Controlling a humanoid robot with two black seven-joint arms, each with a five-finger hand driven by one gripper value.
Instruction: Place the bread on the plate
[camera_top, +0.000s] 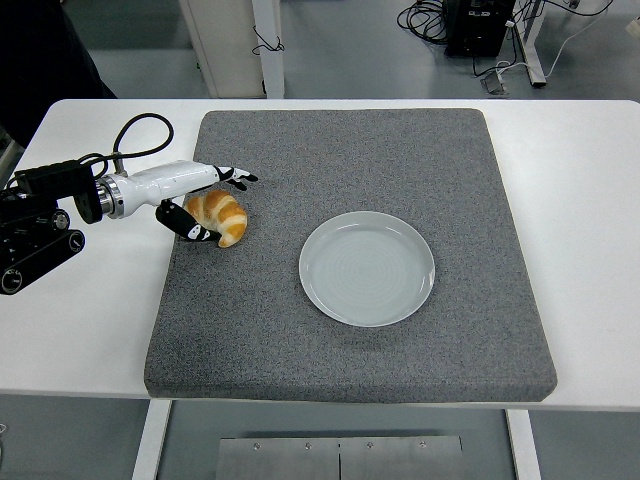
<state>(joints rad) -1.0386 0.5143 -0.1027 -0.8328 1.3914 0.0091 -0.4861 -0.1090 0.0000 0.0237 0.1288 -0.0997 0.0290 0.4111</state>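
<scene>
A golden croissant lies on the grey mat, left of the middle. A pale round plate sits on the mat to its right and holds nothing. My left hand reaches in from the left and straddles the croissant. Its white fingers stretch over the croissant's far side and the black thumb sits at its near left end. The hand is open, close around the bread, which rests on the mat. The right arm is out of view.
The mat lies on a white table. A black cable loops behind the left arm. A person in dark clothes stands at the top left. Table legs and cables show beyond the far edge.
</scene>
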